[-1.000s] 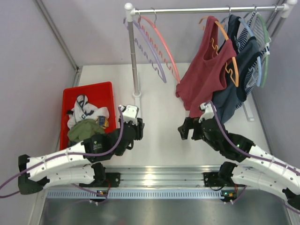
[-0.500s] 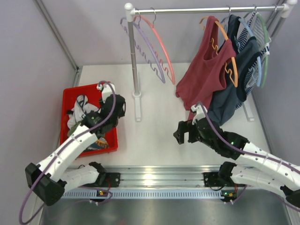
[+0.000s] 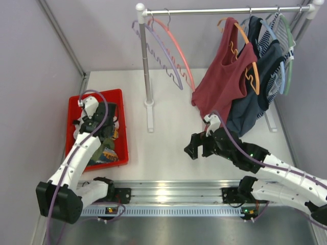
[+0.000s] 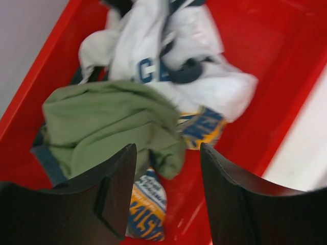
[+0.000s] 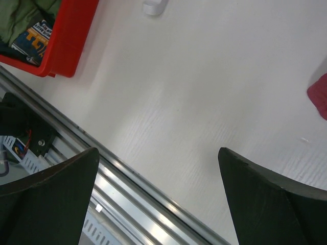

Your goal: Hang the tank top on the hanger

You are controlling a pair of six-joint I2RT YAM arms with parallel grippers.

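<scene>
A big white table holds a tall clothes rail at the back and a red bin on the left side. A dark red top hangs on the rail at the right. The right gripper hangs over bare table with its two fingers spread wide, holding nothing. The left gripper is over the red bin, and its fingers are only partly open, with nothing pinched between them. The green tank top lies crumpled in the bin just under those fingers, beside a white shirt. The thin pink hanger hangs on the rail, right next to a purple hanger.
</scene>
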